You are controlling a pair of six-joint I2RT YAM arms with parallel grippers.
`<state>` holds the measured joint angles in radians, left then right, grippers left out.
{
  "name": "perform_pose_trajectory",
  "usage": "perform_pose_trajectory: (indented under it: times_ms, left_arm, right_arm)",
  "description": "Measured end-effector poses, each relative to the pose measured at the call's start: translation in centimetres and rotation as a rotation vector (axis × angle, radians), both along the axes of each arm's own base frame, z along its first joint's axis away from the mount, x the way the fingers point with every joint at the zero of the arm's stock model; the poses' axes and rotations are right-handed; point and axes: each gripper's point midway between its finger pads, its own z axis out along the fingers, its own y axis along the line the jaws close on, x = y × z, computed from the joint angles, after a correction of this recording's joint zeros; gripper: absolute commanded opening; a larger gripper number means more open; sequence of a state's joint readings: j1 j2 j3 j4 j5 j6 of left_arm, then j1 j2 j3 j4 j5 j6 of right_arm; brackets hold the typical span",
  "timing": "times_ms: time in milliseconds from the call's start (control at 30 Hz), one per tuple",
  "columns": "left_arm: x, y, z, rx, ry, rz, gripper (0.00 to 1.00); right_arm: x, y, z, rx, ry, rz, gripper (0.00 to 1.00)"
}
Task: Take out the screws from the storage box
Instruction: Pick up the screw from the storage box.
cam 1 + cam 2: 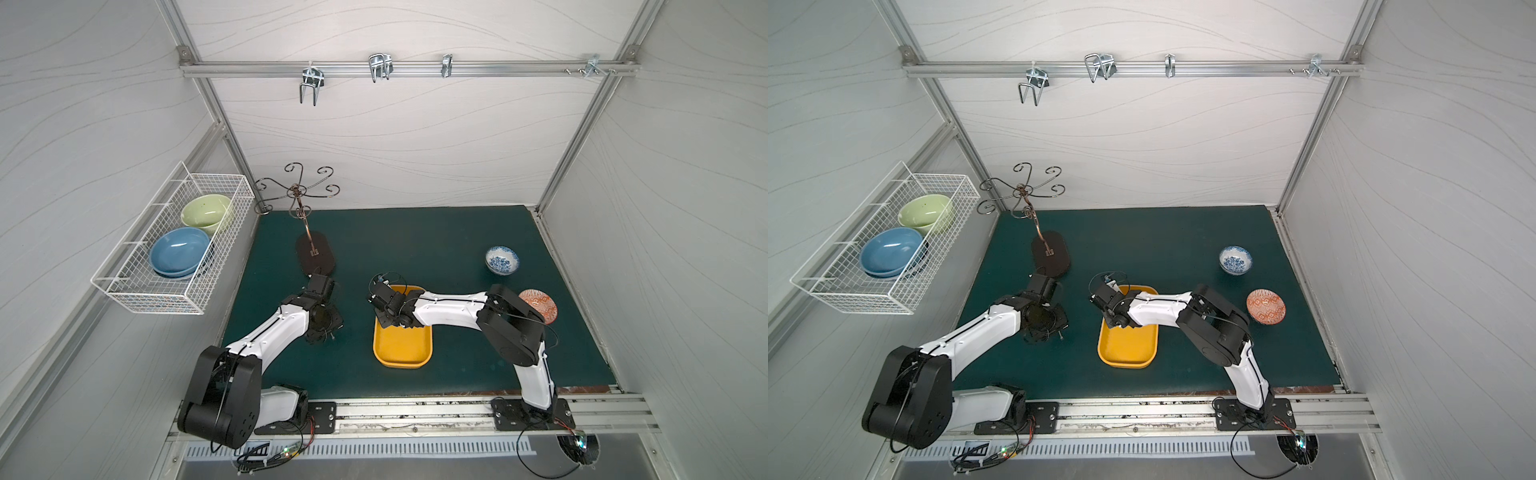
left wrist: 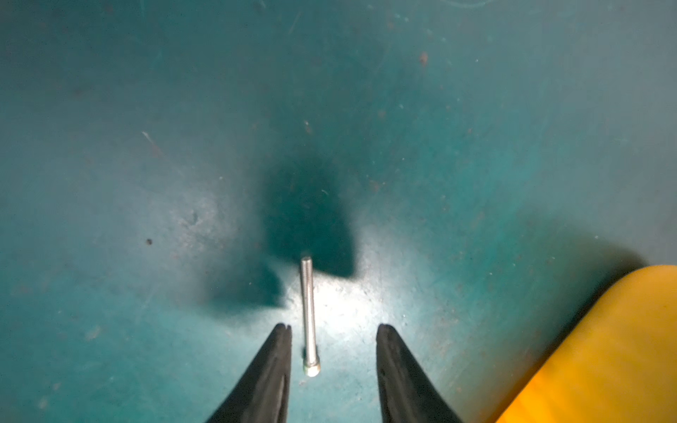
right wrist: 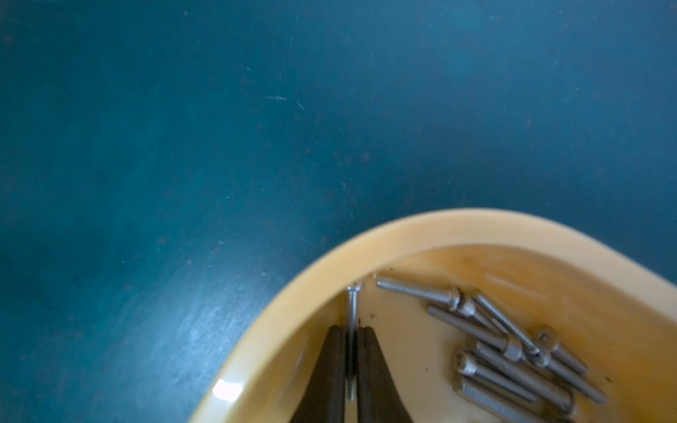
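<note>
The storage box (image 1: 403, 349) is a shallow yellow tray in the middle of the green mat, in both top views (image 1: 1128, 345). Several silver screws (image 3: 513, 348) lie heaped in its rounded corner (image 3: 403, 227). My right gripper (image 3: 351, 331) is inside that corner, shut on a single thin screw (image 3: 352, 307) that points at the wall. Left of the box, my left gripper (image 2: 334, 329) stands open just above the mat. One screw (image 2: 309, 315) lies on the mat between its fingers, nearer one of them and touching neither. The box's edge (image 2: 604, 348) shows beside it.
A white wire basket (image 1: 174, 249) holding bowls hangs on the left wall. A dark metal hook stand (image 1: 313, 253) stands behind the left arm. A blue-and-white bowl (image 1: 502, 259) and an orange patterned bowl (image 1: 540, 307) sit at the right. Bent hooks (image 1: 309, 83) hang on the back rail.
</note>
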<state>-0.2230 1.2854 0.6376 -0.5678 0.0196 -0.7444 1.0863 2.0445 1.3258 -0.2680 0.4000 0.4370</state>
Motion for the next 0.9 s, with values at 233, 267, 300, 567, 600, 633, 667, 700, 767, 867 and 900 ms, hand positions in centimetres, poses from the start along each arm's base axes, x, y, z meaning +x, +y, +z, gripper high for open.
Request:
perform_pose_trajectory:
  times_ms: [233,267,300,567,600,633,667,700,767,867,900]
  left_arm:
    - [0.0,-0.3,0.0,-0.013,0.001,-0.008,0.44]
    - [0.0,-0.4,0.1,-0.020,-0.001,-0.014,0.46]
    - [0.1,-0.6,0.2,-0.031,-0.005,-0.020,0.48]
    - [0.9,-1.1,3.7,-0.077,-0.154,-0.040,0.55]
    - [1.0,-1.1,4.2,-0.080,-0.173,-0.041,0.56]
    - [1.0,-1.2,4.5,-0.083,-0.187,-0.043,0.56]
    - [1.0,-1.2,4.8,-0.085,-0.199,-0.045,0.57]
    - [1.0,-1.2,5.1,-0.087,-0.209,-0.048,0.58]
    - [0.8,-1.4,5.6,-0.087,-0.225,-0.058,0.58]
    - [0.4,-1.8,6.3,-0.066,-0.246,-0.090,0.62]
    - [0.3,-2.0,6.6,-0.057,-0.254,-0.106,0.63]
  right_arm:
    - [0.0,-0.2,0.1,0.018,0.006,0.000,0.04]
    - [0.1,-0.3,0.1,0.024,0.012,0.000,0.03]
    - [0.1,-0.4,0.2,0.030,0.018,0.002,0.03]
    - [-0.8,-3.5,1.1,0.029,0.052,0.014,0.01]
    - [-1.0,-3.8,1.4,0.032,0.050,0.019,0.00]
    - [-1.1,-4.0,1.7,0.034,0.047,0.023,0.00]
    - [-1.3,-4.2,2.2,0.040,0.042,0.027,0.00]
    - [-1.3,-4.4,2.7,0.049,0.036,0.028,0.00]
    - [-1.5,-4.7,3.7,0.069,0.022,0.029,0.00]
    - [-2.0,-5.7,5.4,0.102,-0.004,0.025,0.00]
    - [-2.0,-6.1,5.9,0.112,-0.014,0.022,0.00]
